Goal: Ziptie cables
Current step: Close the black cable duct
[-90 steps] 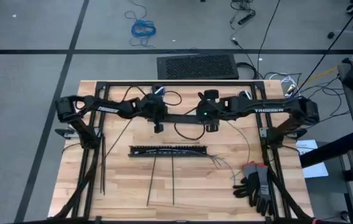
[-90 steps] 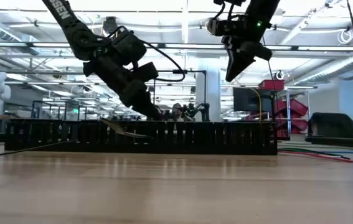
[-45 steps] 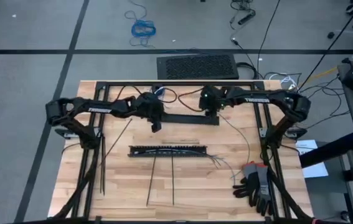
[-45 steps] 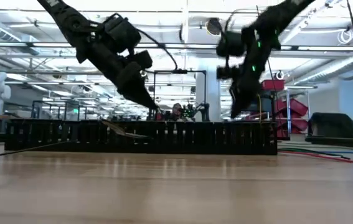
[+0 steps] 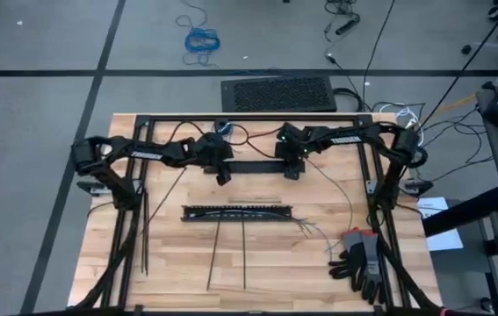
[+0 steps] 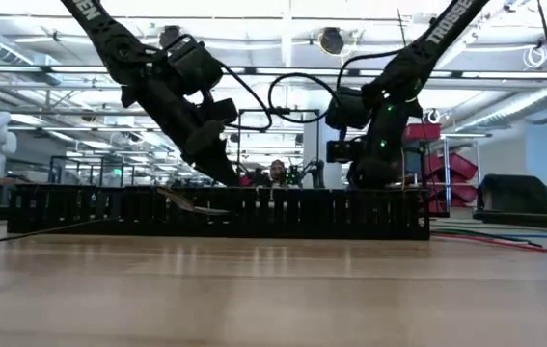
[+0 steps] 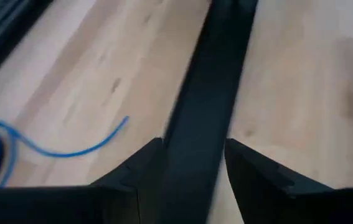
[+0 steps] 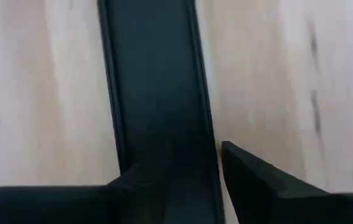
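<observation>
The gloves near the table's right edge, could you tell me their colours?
Black, grey and red gloves, best in the high view.

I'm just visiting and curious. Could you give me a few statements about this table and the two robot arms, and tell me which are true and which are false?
1. Both claws hang over the flat black bar at the table's far side. True.
2. The left claw holds a ziptie. False: its open fingers hold nothing.
3. A pair of gloves lies near the table's right front corner. True.
4. The zipties lie behind the slotted bar. False: they lie in front.
</observation>
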Action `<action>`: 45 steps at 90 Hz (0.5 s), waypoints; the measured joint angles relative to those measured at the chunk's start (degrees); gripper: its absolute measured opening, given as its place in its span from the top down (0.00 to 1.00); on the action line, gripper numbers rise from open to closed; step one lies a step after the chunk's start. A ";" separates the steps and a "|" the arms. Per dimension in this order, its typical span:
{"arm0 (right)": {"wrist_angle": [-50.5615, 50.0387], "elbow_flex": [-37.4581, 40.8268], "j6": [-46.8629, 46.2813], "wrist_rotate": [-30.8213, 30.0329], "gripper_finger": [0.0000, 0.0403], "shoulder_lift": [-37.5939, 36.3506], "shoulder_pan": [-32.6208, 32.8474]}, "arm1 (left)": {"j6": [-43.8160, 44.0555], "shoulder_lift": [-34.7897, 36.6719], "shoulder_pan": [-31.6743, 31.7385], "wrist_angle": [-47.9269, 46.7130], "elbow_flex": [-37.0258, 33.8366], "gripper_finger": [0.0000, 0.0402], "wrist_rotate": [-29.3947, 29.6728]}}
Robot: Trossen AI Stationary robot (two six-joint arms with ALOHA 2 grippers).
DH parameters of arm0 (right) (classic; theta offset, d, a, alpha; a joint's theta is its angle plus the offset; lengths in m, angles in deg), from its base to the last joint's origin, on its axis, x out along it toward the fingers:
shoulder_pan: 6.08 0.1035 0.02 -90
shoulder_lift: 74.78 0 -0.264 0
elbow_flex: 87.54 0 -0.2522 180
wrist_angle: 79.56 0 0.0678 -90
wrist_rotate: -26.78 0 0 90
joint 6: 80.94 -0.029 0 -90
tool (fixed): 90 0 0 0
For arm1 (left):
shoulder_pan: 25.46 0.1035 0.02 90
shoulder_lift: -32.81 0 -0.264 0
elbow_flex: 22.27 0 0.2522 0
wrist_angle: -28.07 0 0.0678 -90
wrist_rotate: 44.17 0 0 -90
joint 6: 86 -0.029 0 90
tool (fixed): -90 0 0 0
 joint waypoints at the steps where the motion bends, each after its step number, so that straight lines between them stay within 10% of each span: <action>1: 0.02 0.00 0.11 -0.03 0.73 0.12 0.00 | 0.00 0.01 0.01 0.00 0.00 0.57 0.16; 16: -0.27 0.00 1.23 -0.39 0.97 0.47 -0.48 | -0.53 0.01 0.06 0.09 0.00 0.57 1.46; 45: -2.29 0.70 2.20 -1.19 1.00 -3.34 -0.08 | 3.42 -0.07 1.61 -0.86 0.00 0.57 5.95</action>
